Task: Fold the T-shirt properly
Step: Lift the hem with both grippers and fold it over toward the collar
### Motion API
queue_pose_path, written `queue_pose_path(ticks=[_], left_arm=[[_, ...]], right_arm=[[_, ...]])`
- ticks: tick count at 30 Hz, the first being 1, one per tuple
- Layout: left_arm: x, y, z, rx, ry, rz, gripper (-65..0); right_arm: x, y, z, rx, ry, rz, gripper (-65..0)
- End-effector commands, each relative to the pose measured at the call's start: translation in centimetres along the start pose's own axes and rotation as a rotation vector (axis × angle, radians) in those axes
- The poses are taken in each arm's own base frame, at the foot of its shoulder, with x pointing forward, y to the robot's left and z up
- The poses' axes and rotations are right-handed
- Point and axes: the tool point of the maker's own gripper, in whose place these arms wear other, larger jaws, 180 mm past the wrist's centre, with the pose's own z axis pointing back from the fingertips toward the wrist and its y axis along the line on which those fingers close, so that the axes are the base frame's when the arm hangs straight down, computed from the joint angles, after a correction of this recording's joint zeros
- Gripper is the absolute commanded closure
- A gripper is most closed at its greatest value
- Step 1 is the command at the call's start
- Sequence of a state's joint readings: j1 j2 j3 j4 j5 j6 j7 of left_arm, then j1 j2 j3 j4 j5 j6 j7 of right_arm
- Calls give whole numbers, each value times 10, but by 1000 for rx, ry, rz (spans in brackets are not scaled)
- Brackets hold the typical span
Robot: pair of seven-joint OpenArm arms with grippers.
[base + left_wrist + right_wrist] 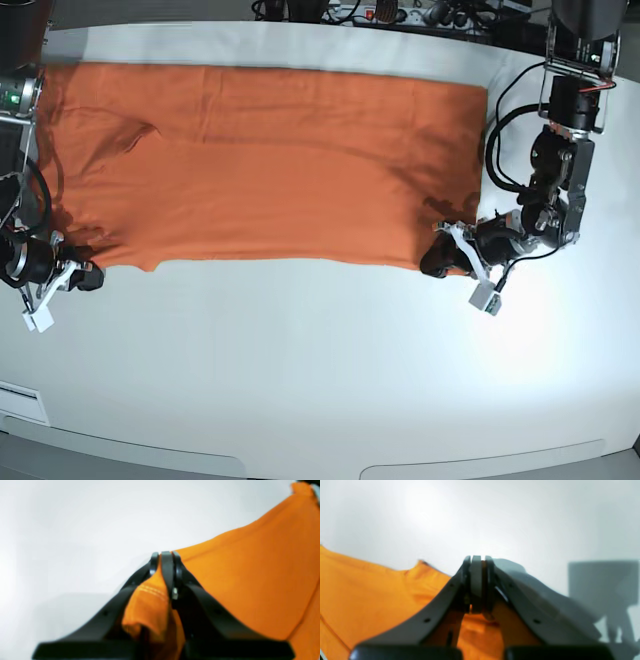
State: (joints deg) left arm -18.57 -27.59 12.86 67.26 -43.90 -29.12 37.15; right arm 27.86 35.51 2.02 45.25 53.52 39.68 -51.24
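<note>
T-shirt flat on counter. Left gripper and right gripper each pinch 1 near-edge corner. You lift both together, carry evenly toward far edge, keep fabric taut.

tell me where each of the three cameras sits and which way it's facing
left wrist: sits behind the left tool, looking along its black fingers, shut on a stitched corner of the orange T-shirt, white table beyond.
right wrist: sits behind the right tool, shut on the T-shirt edge.
base: overhead, looking down at the T-shirt spread flat; both arms show, left tool at image right, right tool at image left.
shared: all three show the T-shirt and table.
</note>
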Motion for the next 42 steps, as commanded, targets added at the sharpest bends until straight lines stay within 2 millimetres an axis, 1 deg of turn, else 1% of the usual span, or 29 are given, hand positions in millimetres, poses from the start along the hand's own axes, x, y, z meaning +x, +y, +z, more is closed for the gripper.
queue_pose_path(ticks=[1, 3, 7, 8, 10, 11, 14, 16, 18, 21, 25, 28, 31, 33, 36, 38, 40, 42], left_arm=[[23, 10, 6, 36, -34, -42, 0], [37, 12, 7, 47, -56, -68, 0], [59, 14, 9, 55, -83, -112, 0], [64, 12, 10, 42, -89, -129, 0], [66, 3, 10, -6, -89, -157, 0], [65, -2, 10, -38, -82, -158, 0], [49, -23, 11, -156, -23, -144, 0], [37, -31, 14, -209, 19, -105, 0], [31, -38, 17, -255, 47, -67, 0], [31, -45, 25, -310, 53, -25, 0], [32, -49, 37, -360, 66, 6, 0], [27, -62, 46, -429, 115, 6, 0], [24, -75, 55, -487, 159, -15, 0], [24, -75, 59, -488, 169, -30, 0], [24, -70, 64, -472, 175, -36, 0], [23, -66, 67, -462, 181, -37, 0], [22, -64, 69, -458, 192, -40, 0], [13, -61, 72, -450, 239, -49, 0]], right_arm=[[39, -2, 16, -7, -99, 31, 0], [52, 1, 18, -4, -123, 41, 0], [68, 5, 21, 2, -146, 57, 0], [69, 6, 21, 6, -149, 56, 0], [67, 8, 20, 17, -139, 48, 0], [64, 9, 20, 24, -126, 42, 0], [52, 13, 19, 56, -88, 21, 0], [45, 19, 19, 79, -61, 20, 0], [34, 25, 21, 96, -23, 35, 0], [23, 30, 27, 96, -4, 86, 0], [10, 38, 42, 75, 25, 196, 0], [4, 45, 53, 62, 43, 279, 0], [-1, 47, 63, 47, 65, 332, 0], [-4, 44, 67, 35, 78, 342, 0], [-8, 39, 72, 26, 95, 339, 0], [-11, 40, 74, 40, 98, 327, 0], [-18, 40, 75, 49, 132, 319, 0], [-23, 41, 75, 57, 157, 314, 0]])
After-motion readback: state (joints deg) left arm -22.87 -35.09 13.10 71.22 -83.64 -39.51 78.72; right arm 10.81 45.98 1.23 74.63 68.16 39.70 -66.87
